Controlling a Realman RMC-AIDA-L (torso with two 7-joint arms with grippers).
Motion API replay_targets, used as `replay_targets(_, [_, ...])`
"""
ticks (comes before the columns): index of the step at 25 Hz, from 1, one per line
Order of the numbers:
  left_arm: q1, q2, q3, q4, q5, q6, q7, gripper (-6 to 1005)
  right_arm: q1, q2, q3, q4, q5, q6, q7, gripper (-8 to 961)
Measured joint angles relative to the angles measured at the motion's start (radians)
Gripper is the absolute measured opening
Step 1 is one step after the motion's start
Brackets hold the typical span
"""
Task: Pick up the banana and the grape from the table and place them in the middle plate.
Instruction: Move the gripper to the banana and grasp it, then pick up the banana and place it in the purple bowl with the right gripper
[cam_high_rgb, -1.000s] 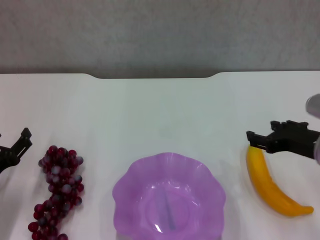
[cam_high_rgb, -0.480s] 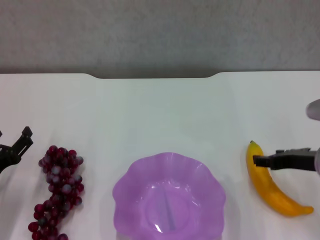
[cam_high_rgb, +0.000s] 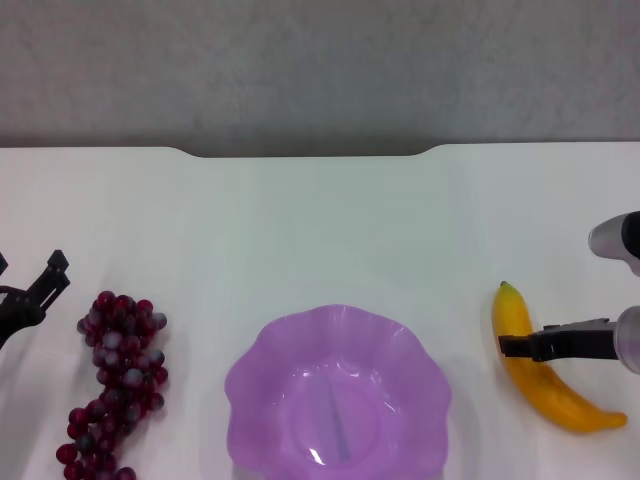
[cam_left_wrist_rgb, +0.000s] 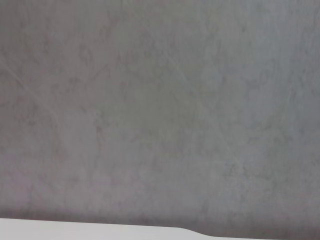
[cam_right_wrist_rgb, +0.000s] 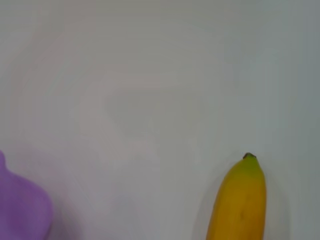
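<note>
The yellow banana (cam_high_rgb: 548, 378) lies on the white table (cam_high_rgb: 320, 220) at the right; its stem end also shows in the right wrist view (cam_right_wrist_rgb: 240, 205). My right gripper (cam_high_rgb: 515, 346) reaches in from the right edge and lies across the banana's middle, seen edge-on. The dark red-purple grape bunch (cam_high_rgb: 118, 385) lies at the left. My left gripper (cam_high_rgb: 30, 278) is open and empty just left of the bunch's far end, apart from it. The purple scalloped plate (cam_high_rgb: 250, 372) sits empty at the near centre between the two fruits, and its rim shows in the right wrist view (cam_right_wrist_rgb: 22, 215).
The table's far edge has a notch (cam_high_rgb: 305, 152) against a grey wall (cam_high_rgb: 320, 70). The left wrist view shows only that wall (cam_left_wrist_rgb: 160, 100) and a strip of table (cam_left_wrist_rgb: 75, 231).
My right gripper has moved from the banana's far tip toward the near side and turned, and now lies across the banana's middle. The left gripper has barely moved.
</note>
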Motion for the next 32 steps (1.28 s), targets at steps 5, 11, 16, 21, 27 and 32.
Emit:
replay_targets(5, [-0.001,0.000,0.000,0.000,0.000,-0.001,0.000,866,0.010,0.001,-0.001,-0.032,0.000,-0.012,0.000,723])
replay_targets(11, [-0.004,0.000,0.000,0.000,0.000,-0.001,0.000,866,0.034,0.002,-0.012,-0.078,0.001,-0.025,0.000,723])
replay_targets(16, [-0.004,0.000,0.000,0.000,0.000,-0.002,0.000,866,0.046,0.004,-0.039,-0.097,0.002,-0.052,0.001,723])
replay_targets(21, [-0.005,0.000,0.000,0.000,0.000,-0.003,0.000,866,0.058,0.004,-0.046,-0.122,0.010,-0.060,0.000,722])
replay_targets(27, [-0.006,0.000,0.000,0.000,0.000,-0.004,0.000,866,0.079,0.004,-0.073,-0.149,0.027,-0.079,-0.003,683])
replay_targets(32, [-0.006,0.000,0.000,0.000,0.000,-0.003,0.000,866,0.071,0.005,-0.087,-0.132,0.028,-0.092,-0.004,550])
